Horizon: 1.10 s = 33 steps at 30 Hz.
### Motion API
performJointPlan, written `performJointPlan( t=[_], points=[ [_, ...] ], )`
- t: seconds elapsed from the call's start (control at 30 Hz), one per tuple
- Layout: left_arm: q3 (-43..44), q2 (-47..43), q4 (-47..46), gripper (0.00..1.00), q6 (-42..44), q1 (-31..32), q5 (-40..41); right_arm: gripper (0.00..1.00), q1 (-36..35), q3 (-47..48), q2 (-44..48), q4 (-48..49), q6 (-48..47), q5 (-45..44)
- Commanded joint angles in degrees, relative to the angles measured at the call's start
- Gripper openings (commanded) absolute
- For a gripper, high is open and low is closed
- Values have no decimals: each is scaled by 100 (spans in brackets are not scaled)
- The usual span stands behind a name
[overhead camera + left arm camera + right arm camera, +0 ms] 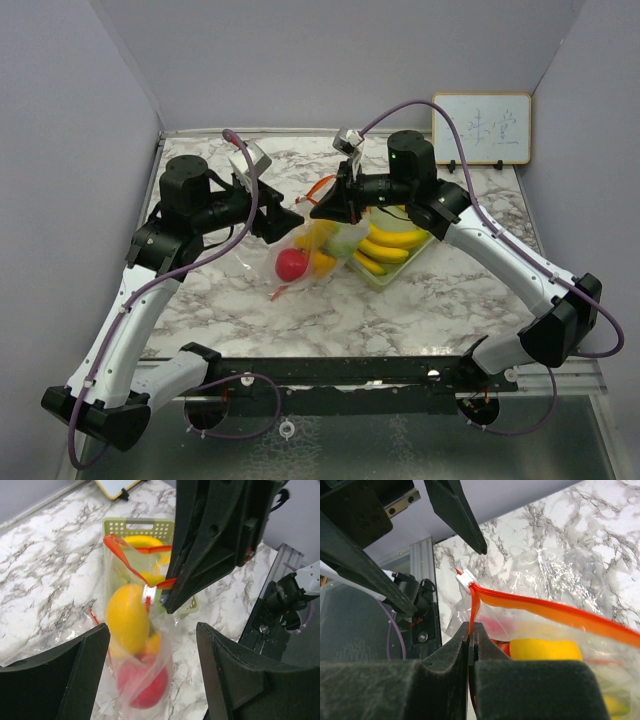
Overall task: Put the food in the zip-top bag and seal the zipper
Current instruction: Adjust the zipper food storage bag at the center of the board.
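Pinches, with the right gripper (471, 630), the orange zipper strip (545, 611) just below the white slider (465, 578). Foam pads (520, 680) pressed flat together, nothing between them but the strip. Holds that end of the bag (560, 565) up above the rest, which sags onto the marble tabletop (450, 290).

Hovers opposite with the left gripper (150, 635), jaws well apart and clamped on nothing, facing the slider end of the bag from close by.

Inside the bag: a large oval yellow fruit, a red ball-like fruit (142, 685) below it toward the closed bottom, and what looks like a small yellow piece (153, 645) between the two. Just beyond the bag, in the green tray (137, 527): several bananas (390, 240), not yet bagged.

Could be the filling step or the sealing. Zipper strip parted in an open loop at the mouth, and food left outside.

Calls next for work from the free left gripper: closing on the slider end of the zipper strip, taking the opposite lip to widen the mouth, or fetching a banana from the tray and feeding it through the loop. Cannot tell from these views which is intended. Needs, in any case, a steady pinch on the right so the strip does not slip out, and a path that avoids knocking the raised edge.
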<state>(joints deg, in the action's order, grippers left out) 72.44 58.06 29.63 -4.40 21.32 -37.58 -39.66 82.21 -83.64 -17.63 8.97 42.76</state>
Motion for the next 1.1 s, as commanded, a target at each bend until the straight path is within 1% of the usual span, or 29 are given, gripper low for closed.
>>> performJointPlan(
  t=[0.0, 0.1, 0.2, 0.37, 0.4, 0.47, 0.5, 0.57, 0.6, 0.8, 0.93, 0.97, 1.07],
  points=[
    [-175, -40, -767, 69, -461, -18, -484, 2, -16, 226, -20, 18, -145, 251],
    [-315, 160, -1061, 64, -687, -21, -639, 2, -18, 226, -6, 51, -188, 386],
    [-476, 346, -1387, 55, -872, -18, -812, 2, -17, 251, -14, 58, -211, 465],
    [-549, 487, -1582, 46, -895, -22, -890, 2, -20, 258, -12, 119, -155, 470],
    [-563, 481, -1629, 42, -896, -29, -924, 2, -18, 264, -11, 126, -143, 483],
    [-606, 493, -1694, 33, -897, -28, -987, 2, -17, 269, -5, 128, -125, 494],
    [-624, 506, -1724, 27, -908, -31, -1015, 2, -17, 268, -10, 128, -124, 510],
    [-644, 536, -1792, 4, -946, -31, -1056, 2, -18, 247, -9, 129, -123, 526],
    [-663, 551, -1832, 0, -993, -30, -1062, 2, -18, 243, -6, 124, -118, 520],
    [-755, 556, -1883, 0, -1045, -36, -1376, 2, -13, 349, -23, 5, -147, 181],
    [-766, 523, -1781, 0, -915, -74, -1199, 2, -16, 379, -37, -160, -296, 80],
    [-759, 522, -1735, 0, -845, -81, -1162, 3, -16, 403, -44, -268, -406, 39],
    [-812, 522, -1578, 0, -673, -116, -1107, 11, -13, 500, -31, -604, -802, -103]
  ],
)
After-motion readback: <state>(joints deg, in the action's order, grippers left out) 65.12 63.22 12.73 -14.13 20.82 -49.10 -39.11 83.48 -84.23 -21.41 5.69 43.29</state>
